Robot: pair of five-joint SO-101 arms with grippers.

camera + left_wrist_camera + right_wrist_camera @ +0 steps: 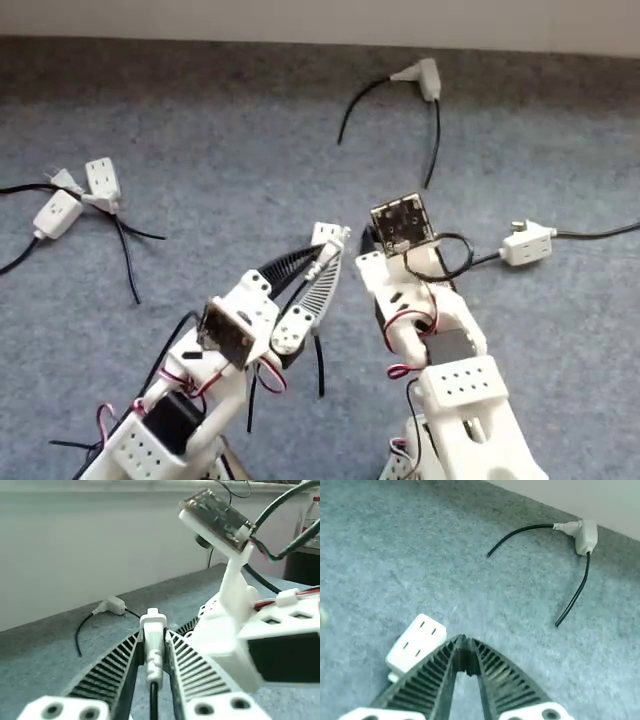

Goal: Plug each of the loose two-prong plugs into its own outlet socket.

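Note:
My left gripper is shut on a white two-prong plug whose black cord hangs down between the fingers. A separate socket lies right beside my right gripper, slots showing. That gripper is shut with nothing in it and points down at the carpet. A white two-prong plug on a black cord lies on the carpet to the right of the right arm. At the far left, two white sockets and a small plug lie in a cluster with black cords.
Near the back wall a white plug joined to a socket lies with two black cord ends; it is also in the right wrist view. The right arm's camera board stands close to the left gripper. Grey carpet covers the floor.

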